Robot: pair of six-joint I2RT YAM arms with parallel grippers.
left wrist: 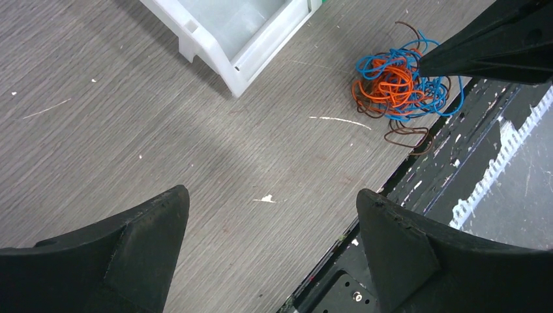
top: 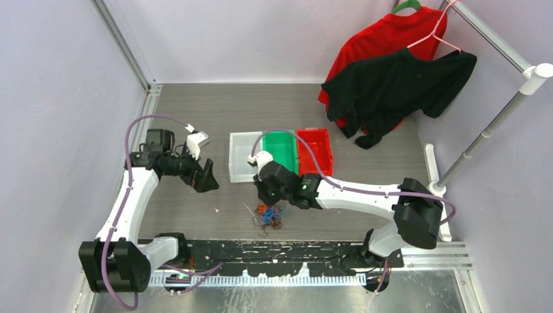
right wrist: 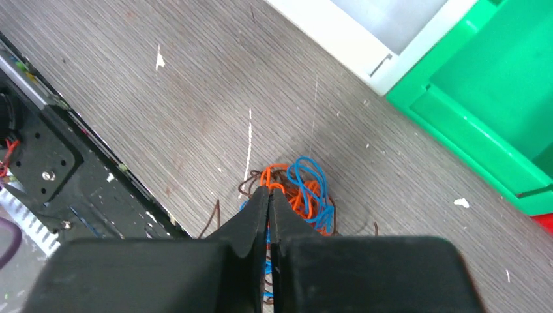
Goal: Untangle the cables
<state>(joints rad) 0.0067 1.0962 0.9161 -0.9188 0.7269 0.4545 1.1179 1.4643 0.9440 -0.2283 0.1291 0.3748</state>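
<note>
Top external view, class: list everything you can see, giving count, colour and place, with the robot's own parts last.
cables: one tangle, blue, orange, dark brown, table's near edge
white bin: one, white, mid-table, row's left
green bin: one, green, row's middle
red bin: one, red, row's right
red shirt: one, red, hanging far right
black shirt: one, black, hanging, overlapping it
rail: one, grey, far right
table: one, grey wood-grain, underneath
left gripper: one, black, open, above bare table
right gripper: one, black, shut, tips above cables

Bright, even overhead light — faint soft shadows, crisp focus across all three views.
</note>
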